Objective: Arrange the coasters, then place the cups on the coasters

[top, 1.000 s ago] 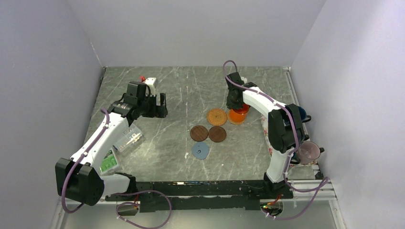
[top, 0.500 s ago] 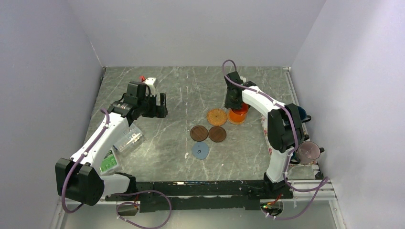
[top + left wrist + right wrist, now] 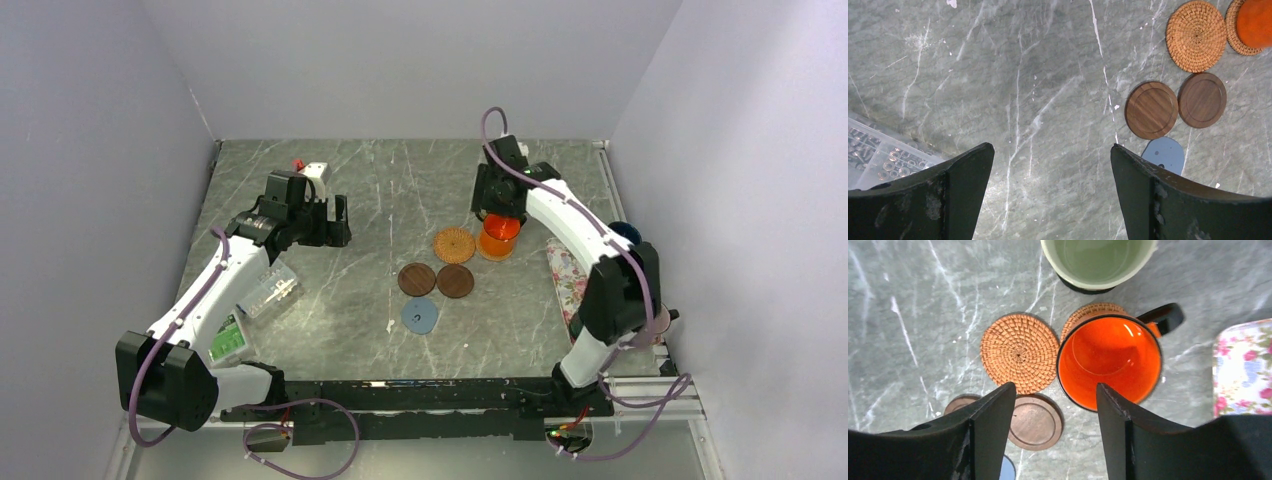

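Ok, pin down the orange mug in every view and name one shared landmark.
Top external: orange mug just right of centre.
Left wrist: mug in the top right corner, cropped.
Right wrist: mug at centre, seen from above.
Shared landmark: the bare woven coaster beside it.

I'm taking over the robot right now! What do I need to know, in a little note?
Left gripper: open, empty, off to the left.
Right gripper: open above the orange cup, not holding it.
Done: orange cup stands on a woven coaster; a pale cup sits beyond it on what looks like a dark coaster.
Left: cups for the bare woven coaster, two brown coasters and the blue-grey coaster.
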`<state>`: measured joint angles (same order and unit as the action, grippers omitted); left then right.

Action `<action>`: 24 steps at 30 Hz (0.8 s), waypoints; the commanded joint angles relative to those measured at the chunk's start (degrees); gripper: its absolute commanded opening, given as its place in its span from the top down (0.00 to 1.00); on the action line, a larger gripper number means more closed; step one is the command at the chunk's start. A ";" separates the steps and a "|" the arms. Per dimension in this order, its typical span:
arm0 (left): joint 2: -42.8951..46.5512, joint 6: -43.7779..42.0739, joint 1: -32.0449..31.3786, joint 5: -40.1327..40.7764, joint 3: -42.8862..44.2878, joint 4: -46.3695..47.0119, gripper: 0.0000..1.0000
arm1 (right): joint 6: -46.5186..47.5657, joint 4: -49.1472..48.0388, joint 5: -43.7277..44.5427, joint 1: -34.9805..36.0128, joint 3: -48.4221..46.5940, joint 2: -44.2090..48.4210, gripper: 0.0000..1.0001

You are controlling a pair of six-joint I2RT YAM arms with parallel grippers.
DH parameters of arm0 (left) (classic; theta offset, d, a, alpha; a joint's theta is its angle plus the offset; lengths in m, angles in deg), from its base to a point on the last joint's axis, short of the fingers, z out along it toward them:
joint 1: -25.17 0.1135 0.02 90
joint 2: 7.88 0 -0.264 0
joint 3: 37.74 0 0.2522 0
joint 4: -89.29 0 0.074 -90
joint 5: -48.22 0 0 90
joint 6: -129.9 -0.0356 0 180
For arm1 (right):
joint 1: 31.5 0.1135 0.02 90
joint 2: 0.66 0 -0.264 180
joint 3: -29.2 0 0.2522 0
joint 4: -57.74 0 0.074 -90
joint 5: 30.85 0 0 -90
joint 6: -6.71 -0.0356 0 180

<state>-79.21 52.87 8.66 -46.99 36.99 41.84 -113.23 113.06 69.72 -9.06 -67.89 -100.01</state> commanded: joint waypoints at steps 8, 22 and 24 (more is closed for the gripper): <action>0.98 0.06 0.08 -0.68 0.29 1.22 0.07 | 3.41 2.23 3.79 -13.65 4.59 14.67 0.30; -0.07 -0.23 0.16 -0.19 0.41 0.91 0.07 | 6.76 -5.00 11.13 -27.64 12.13 14.22 0.26; -0.12 -0.23 0.09 -0.34 0.44 0.91 0.07 | 7.42 -5.56 11.83 -28.67 12.04 13.43 0.25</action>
<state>-79.35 52.85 8.66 -46.95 36.99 41.84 -108.02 111.69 78.53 -36.49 -55.31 -85.67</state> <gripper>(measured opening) 0.932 0.740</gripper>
